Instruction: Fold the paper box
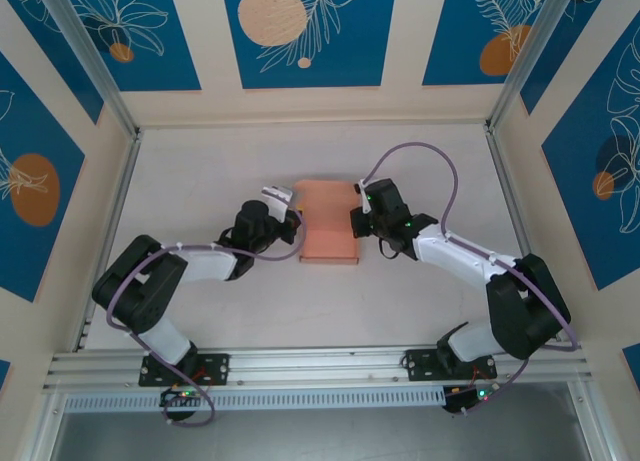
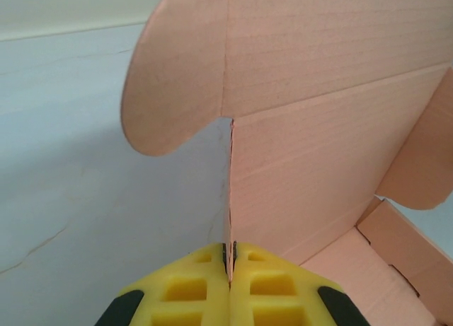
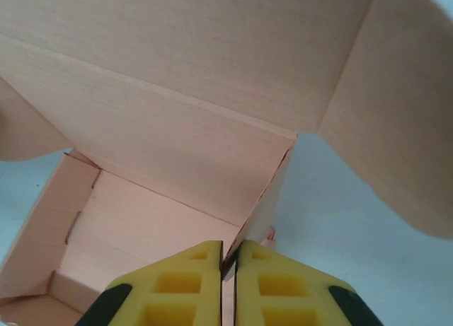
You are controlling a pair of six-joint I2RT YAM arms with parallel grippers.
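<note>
From above, the paper box (image 1: 330, 226) lies mid-way across the table (image 1: 200, 171), with bare surface all round. The left gripper (image 1: 293, 219) and right gripper (image 1: 358, 221) meet its side edges.

Left wrist: the jaws are pinched tight on the left wall's edge.

Right wrist: the jaws are clamped on the right wall's edge.

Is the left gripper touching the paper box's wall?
Touching. Left wrist view: the left gripper is shut on the paper box, its yellow fingers pinching the wall's edge.

Blue floral walls (image 1: 140, 21), wht table (image 1: 200, 171)
</note>
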